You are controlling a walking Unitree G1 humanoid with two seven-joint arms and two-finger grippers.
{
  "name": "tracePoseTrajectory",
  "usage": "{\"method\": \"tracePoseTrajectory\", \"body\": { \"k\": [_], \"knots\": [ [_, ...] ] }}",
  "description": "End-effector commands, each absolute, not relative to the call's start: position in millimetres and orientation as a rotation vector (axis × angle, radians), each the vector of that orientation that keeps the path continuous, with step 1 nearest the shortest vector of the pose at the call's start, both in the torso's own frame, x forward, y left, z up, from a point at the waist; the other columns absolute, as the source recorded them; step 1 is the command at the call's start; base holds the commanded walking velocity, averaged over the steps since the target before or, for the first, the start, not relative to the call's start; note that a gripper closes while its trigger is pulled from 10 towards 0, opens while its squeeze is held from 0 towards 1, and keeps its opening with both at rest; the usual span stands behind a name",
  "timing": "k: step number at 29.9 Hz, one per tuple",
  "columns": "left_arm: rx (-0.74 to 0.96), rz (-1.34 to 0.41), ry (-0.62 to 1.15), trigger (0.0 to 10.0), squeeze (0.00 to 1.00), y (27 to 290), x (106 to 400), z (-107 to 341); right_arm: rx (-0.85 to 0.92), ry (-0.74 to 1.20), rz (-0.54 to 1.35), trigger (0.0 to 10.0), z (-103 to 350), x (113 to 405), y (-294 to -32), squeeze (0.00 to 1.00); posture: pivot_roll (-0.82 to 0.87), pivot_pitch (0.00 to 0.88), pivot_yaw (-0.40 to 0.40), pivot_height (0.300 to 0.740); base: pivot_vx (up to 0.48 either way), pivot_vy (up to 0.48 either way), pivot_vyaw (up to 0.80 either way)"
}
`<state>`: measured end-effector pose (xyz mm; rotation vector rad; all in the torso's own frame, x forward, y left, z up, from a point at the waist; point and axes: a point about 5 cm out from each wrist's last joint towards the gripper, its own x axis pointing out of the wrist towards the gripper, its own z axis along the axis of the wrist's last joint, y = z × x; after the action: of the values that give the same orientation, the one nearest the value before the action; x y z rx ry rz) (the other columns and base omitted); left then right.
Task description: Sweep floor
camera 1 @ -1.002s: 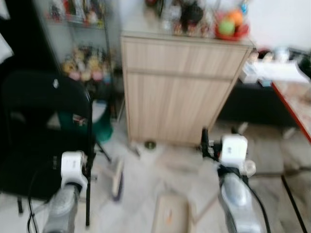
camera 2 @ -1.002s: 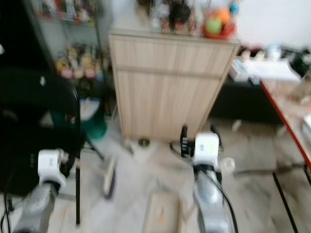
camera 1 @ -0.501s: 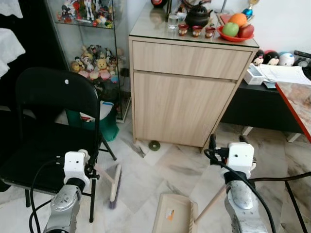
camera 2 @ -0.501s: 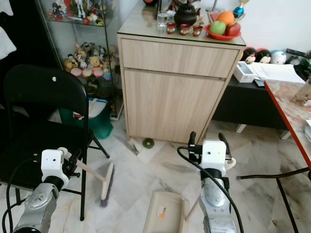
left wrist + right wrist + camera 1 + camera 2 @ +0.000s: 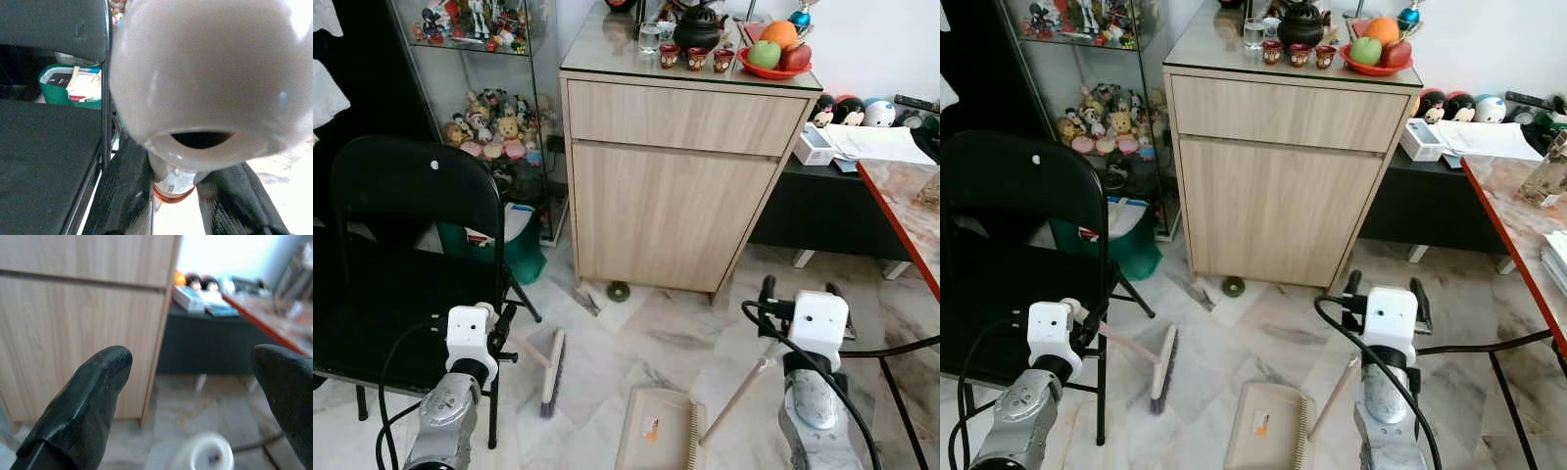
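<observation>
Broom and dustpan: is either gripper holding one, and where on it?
The left gripper clamps the broom near its handle's top end. The right gripper is open, holding nothing.

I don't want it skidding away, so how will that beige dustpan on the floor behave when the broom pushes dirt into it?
The dustpan looks like thin plastic, so probably light. On the polished marble floor it may slide. Its long handle could help steady it.
</observation>
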<state>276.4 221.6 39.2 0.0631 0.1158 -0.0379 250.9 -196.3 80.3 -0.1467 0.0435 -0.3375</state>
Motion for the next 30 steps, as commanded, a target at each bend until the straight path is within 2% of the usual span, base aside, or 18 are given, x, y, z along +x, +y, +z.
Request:
{"method": "tracePoseTrajectory", "body": {
  "k": [1,2,19,30],
  "knots": [
    [0.071,-0.047,0.105,10.0,0.0,220.1,277.7,40.6,-0.094,0.076,-0.372,10.0,75.7,248.3,-201.3,0.18,-0.08,0.054,-0.056,0.74,0.0,0.0,0.0],
    [0.073,-0.049,0.105,10.0,0.0,220.0,277.8,40.6,-0.051,0.098,-0.387,10.0,72.7,248.9,-202.5,0.0,-0.09,0.043,-0.054,0.74,0.0,0.0,0.0],
    [0.091,-0.06,0.107,10.0,0.0,219.5,277.7,40.4,0.159,0.187,-0.458,10.0,58.6,249.2,-209.8,0.0,-0.08,0.032,-0.048,0.74,0.0,0.0,0.0],
    [0.099,-0.063,0.111,10.0,0.0,218.1,276.6,39.2,0.172,0.233,-0.451,10.0,50.4,249.9,-209.9,0.0,-0.08,0.041,-0.048,0.74,0.0,0.0,0.0]
  ]
}}
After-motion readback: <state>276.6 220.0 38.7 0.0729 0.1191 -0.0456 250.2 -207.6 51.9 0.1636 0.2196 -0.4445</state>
